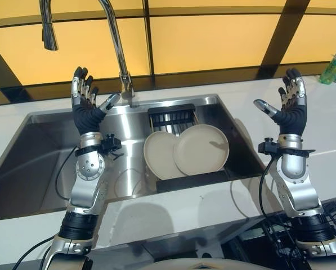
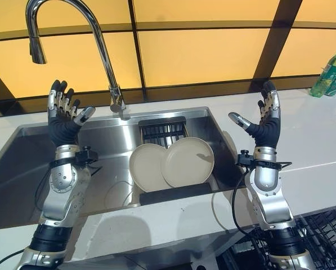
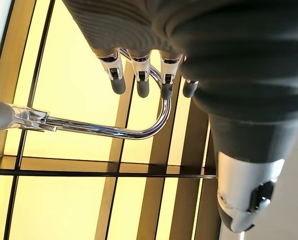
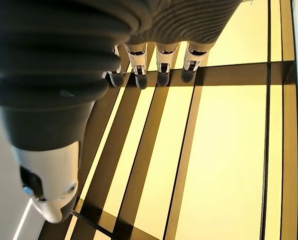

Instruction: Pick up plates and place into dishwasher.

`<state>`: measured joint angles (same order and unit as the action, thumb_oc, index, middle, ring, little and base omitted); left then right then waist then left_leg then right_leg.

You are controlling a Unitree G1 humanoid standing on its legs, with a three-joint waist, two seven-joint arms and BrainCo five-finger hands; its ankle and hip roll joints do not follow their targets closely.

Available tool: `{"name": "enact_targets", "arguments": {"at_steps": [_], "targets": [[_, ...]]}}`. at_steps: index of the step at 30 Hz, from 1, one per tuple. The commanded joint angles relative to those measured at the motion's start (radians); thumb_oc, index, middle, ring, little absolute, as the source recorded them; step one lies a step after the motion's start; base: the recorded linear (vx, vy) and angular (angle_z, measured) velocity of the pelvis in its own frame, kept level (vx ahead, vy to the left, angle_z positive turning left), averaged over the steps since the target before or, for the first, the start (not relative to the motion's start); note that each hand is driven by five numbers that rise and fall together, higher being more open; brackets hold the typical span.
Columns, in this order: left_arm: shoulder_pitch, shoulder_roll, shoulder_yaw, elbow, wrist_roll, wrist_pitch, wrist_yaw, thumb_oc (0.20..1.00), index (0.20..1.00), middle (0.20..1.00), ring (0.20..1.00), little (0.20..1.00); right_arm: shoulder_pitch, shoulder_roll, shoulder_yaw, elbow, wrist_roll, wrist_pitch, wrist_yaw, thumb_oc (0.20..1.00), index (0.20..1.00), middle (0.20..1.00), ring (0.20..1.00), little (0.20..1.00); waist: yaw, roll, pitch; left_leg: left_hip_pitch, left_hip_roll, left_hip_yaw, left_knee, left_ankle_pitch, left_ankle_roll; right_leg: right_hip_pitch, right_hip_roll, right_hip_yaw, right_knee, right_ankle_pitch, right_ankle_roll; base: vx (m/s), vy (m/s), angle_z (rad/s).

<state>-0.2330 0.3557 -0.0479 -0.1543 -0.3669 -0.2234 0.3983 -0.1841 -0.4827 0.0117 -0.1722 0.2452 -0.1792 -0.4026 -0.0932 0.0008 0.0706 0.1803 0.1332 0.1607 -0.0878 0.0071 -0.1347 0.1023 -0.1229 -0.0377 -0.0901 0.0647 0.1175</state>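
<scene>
Two plates (image 1: 184, 151) leaning in sink (image 1: 44, 152), poss. on rack. Left hand (image 1: 86, 108) & right hand (image 1: 290, 109) raised, fingers straight, empty.

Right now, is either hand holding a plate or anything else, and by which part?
Nothing is held. The left hand and right hand are raised, fingers straight; both plates lean in the sink.

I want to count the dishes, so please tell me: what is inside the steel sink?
Inside the stainless steel sink, two round cream plates lean in a black dish rack, overlapping. The front plate covers part of the rear one; anything behind them is hidden.
</scene>
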Motion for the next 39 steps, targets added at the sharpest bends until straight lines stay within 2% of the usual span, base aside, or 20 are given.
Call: {"name": "enact_targets", "arguments": {"at_steps": [1,12,15,20,23,27,32,34,37,38,39], "targets": [[-0.027,0.062,0.015,0.013,0.000,-0.044,-0.028,1.000,1.000,1.000,1.000,1.000,-0.023,-0.001,-0.036,-0.064,-0.019,-0.030,-0.006,1.000,1.000,1.000,1.000,1.000,0.006,-0.017,-0.040,-0.043,0.002,-0.014,0.036,-0.058,0.043,-0.023,-0.074,-0.018,0.045,-0.041,0.061,0.00,0.000,0.00],[-0.024,0.078,0.032,0.012,0.010,-0.036,-0.067,1.000,1.000,1.000,1.000,1.000,0.005,0.008,-0.044,-0.079,-0.022,-0.013,0.009,1.000,1.000,1.000,1.000,1.000,-0.005,-0.019,-0.042,-0.034,-0.012,0.021,0.033,-0.061,0.051,-0.034,-0.107,-0.039,0.044,-0.016,0.083,0.01,0.006,0.00],[-0.024,0.103,0.042,0.007,0.034,-0.025,-0.061,1.000,1.000,1.000,1.000,1.000,0.004,0.008,-0.035,-0.083,-0.015,-0.013,0.027,1.000,1.000,1.000,1.000,1.000,-0.001,-0.017,-0.037,-0.026,-0.020,0.033,0.026,-0.070,0.062,-0.044,-0.111,-0.063,0.089,-0.041,0.087,0.01,-0.010,-0.08],[-0.024,0.137,0.059,0.001,0.073,-0.007,-0.053,1.000,1.000,1.000,1.000,1.000,-0.009,0.008,-0.014,-0.082,-0.006,-0.015,0.039,1.000,1.000,1.000,1.000,1.000,0.015,-0.021,-0.028,-0.017,-0.001,0.076,0.023,-0.061,0.054,-0.039,-0.122,-0.138,0.084,-0.034,0.088,-0.06,-0.147,-0.20],[-0.024,0.155,0.063,0.001,0.082,0.007,-0.055,1.000,1.000,1.000,1.000,1.000,0.000,0.003,-0.015,-0.081,0.000,-0.012,0.050,1.000,1.000,1.000,1.000,1.000,0.010,-0.019,-0.035,-0.018,0.014,0.066,0.023,-0.055,0.047,-0.033,-0.084,-0.104,0.070,-0.045,0.068,-0.01,-0.199,-0.35],[-0.018,0.158,0.074,0.022,0.101,-0.010,-0.072,1.000,1.000,1.000,1.000,1.000,0.015,-0.012,-0.034,-0.076,0.026,-0.014,0.069,1.000,1.000,1.000,1.000,1.000,-0.003,-0.020,-0.038,-0.034,0.049,0.052,0.061,-0.048,0.029,-0.029,-0.019,-0.049,0.068,-0.065,0.030,0.01,-0.197,-0.23],[-0.033,0.167,0.072,0.061,0.120,-0.047,-0.087,1.000,1.000,1.000,1.000,1.000,0.002,-0.046,-0.046,-0.064,0.048,-0.012,0.088,1.000,1.000,1.000,1.000,1.000,-0.011,-0.041,-0.010,-0.128,0.074,0.030,0.298,-0.082,0.023,-0.044,0.031,-0.001,0.094,-0.069,-0.030,-0.04,-0.178,-0.21],[-0.059,0.176,0.054,0.098,0.115,-0.047,-0.094,1.000,1.000,1.000,1.000,1.000,-0.014,-0.056,-0.030,-0.045,0.050,-0.020,0.080,1.000,1.000,1.000,1.000,1.000,-0.008,-0.043,0.013,-0.181,0.063,-0.005,0.373,-0.070,0.028,-0.042,0.046,0.012,0.105,-0.068,-0.047,0.00,-0.059,-0.12],[-0.085,0.185,0.037,0.136,0.174,-0.039,-0.091,1.000,1.000,1.000,1.000,1.000,-0.056,-0.060,0.000,-0.021,0.043,-0.014,0.073,1.000,1.000,1.000,1.000,1.000,0.007,-0.032,0.021,-0.186,0.021,-0.081,0.283,-0.065,0.036,-0.037,0.048,0.042,0.101,-0.074,-0.040,0.09,0.095,-0.14],[-0.101,0.202,0.022,0.158,0.178,-0.018,-0.096,1.000,1.000,1.000,1.000,1.000,-0.076,-0.069,0.012,-0.019,0.045,0.002,0.072,1.000,1.000,1.000,1.000,1.000,0.016,-0.022,0.021,-0.195,0.008,-0.123,0.240,-0.049,0.032,-0.032,0.048,0.060,0.097,-0.084,-0.037,0.11,0.128,-0.27],[-0.112,0.209,0.017,0.172,0.186,-0.007,-0.103,1.000,1.000,1.000,1.000,1.000,-0.085,-0.076,0.018,-0.014,0.049,0.006,0.068,1.000,1.000,1.000,1.000,1.000,0.018,-0.024,0.021,-0.193,-0.002,-0.134,0.236,-0.058,0.033,-0.035,0.039,0.065,0.099,-0.089,-0.034,0.11,0.144,-0.39]]}}
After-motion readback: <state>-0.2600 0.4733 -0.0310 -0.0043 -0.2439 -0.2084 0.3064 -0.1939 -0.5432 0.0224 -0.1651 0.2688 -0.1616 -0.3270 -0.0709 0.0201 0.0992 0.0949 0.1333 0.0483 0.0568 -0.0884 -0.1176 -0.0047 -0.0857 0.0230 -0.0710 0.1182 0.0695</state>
